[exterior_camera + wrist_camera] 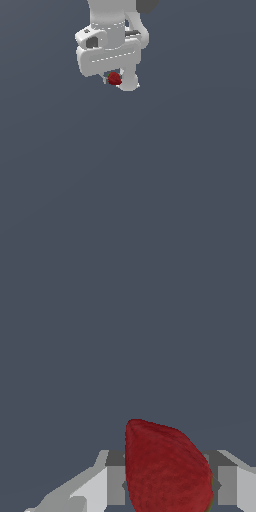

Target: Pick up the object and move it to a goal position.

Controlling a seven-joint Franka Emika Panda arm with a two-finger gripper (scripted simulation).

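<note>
The jaws are clenched on the object, which sits between them under the gripper. The carry step seems in hand; next it needs steady transport to the goal.

A plain, flat, dark slate-blue surface is shown filling the exterior view from edge to edge, without seam, edge or marking. The same uniform surface is seen in the wrist view. Whether it is a bench or a floor cannot be told.
</note>
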